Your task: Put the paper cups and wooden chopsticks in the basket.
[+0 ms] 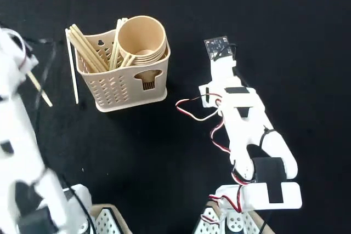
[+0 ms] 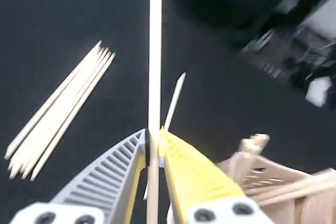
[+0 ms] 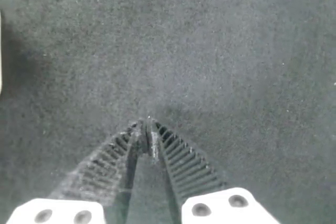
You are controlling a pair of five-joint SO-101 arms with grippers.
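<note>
up close, the left jaws are clamped on a single chopstick [image 2: 155, 51], which runs straight out past their tips. off to one side of it a bundle of chopsticks [image 2: 60, 111] shows against the black surface [image 2: 63, 14]; whether the bundle lies flat on it i cannot tell. the basket [image 1: 129, 89] stands upright on the surface, with a stack of paper cups [image 1: 142, 36] in one compartment and leaning chopsticks [image 1: 88, 50] in the other. a second chopstick [image 1: 72, 72] lies on the surface just beside the basket, on the side away from the right arm [image 1: 241, 119]. the right jaws are pressed together on nothing, over the surface and apart from the basket.
</note>
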